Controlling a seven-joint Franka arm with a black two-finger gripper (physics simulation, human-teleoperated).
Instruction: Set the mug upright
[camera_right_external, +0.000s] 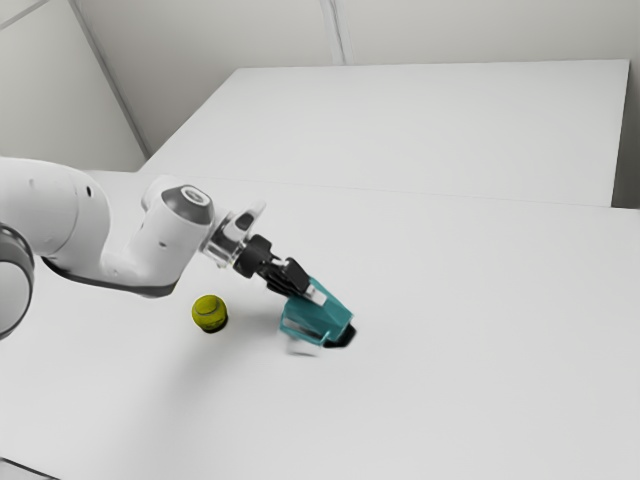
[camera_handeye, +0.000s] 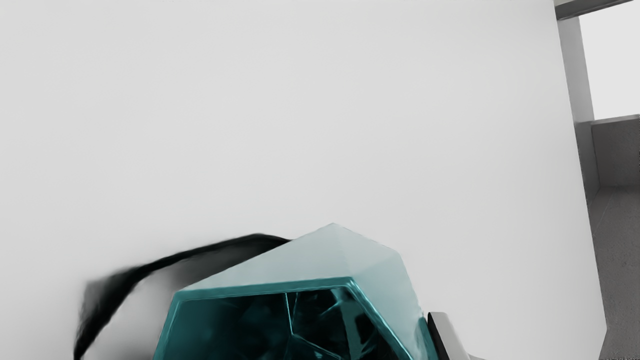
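Observation:
My gripper (camera_right_external: 300, 287) reaches down from the exterior view's left and meets the upper end of the teal, faceted mug (camera_right_external: 318, 318). The mug leans at a slant, its lower end pointing down toward the exterior view's right. In the wrist view, the mug (camera_handeye: 377, 272) has its wide, dark opening turned toward my hand, and part of my gripper (camera_handeye: 446, 337) lies close against its outer side. How the gripper holds the mug is hidden, and I cannot tell whether the mug touches the table.
A yellow-green ball (camera_right_external: 209, 312) rests on the white table (camera_right_external: 470, 330), toward the exterior view's left from the mug. Behind stands a large white surface (camera_right_external: 430, 125). Dark shadows lie beside the mug.

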